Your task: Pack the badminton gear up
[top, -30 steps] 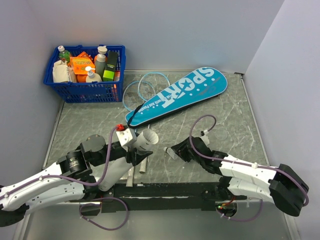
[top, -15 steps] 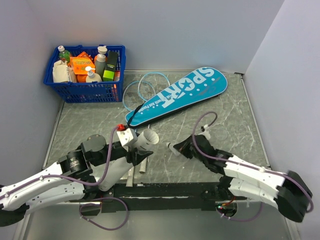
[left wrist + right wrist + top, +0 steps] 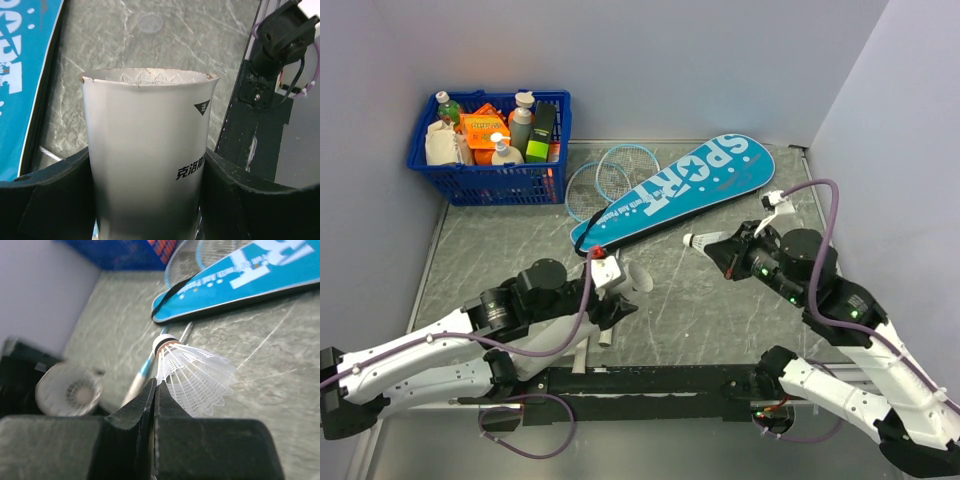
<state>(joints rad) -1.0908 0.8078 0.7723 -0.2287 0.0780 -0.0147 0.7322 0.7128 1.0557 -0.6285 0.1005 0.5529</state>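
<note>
Up top first. Spotting the teal bag (image 3: 690,185) lying flat and slantwise on the table (image 3: 720,320), reaching from centre out toward one o'clock. Catching the two rackets (image 3: 610,175) at twelve o'clock, heads overlapping, just beside the bag's narrow end. Noting a blue basket (image 3: 490,185) of bottles farther off at ten o'clock. Just below centre, at six o'clock, finding the left gripper (image 3: 620,292) clamped on a white tube (image 3: 634,279), mouth tipped toward the right. Over at three o'clock, seeing the right gripper (image 3: 717,249) up off the table, pinching a shuttlecock (image 3: 697,241), well apart from the tube.

Switching to the left wrist. Filling the middle with the tube (image 3: 150,160), upright in this view, squeezed from both sides by the black fingers (image 3: 45,197). Picking out white feather tips just inside its rim. Glimpsing the bag (image 3: 20,75) at ten o'clock and bare table (image 3: 165,55) at twelve.

Now the right wrist. Watching the right gripper (image 3: 154,390) with fingers (image 3: 127,430) pressed together, nipping the edge of the feather skirt of the shuttlecock (image 3: 192,372), cork end toward eleven o'clock. Beyond it, spotting the bag (image 3: 260,275) at one o'clock and the heads of the rackets (image 3: 200,255) at twelve, one light-blue shaft running down beneath the shuttlecock. Making out the tube (image 3: 70,390), blurred, at nine o'clock, mouth facing this way.
</note>
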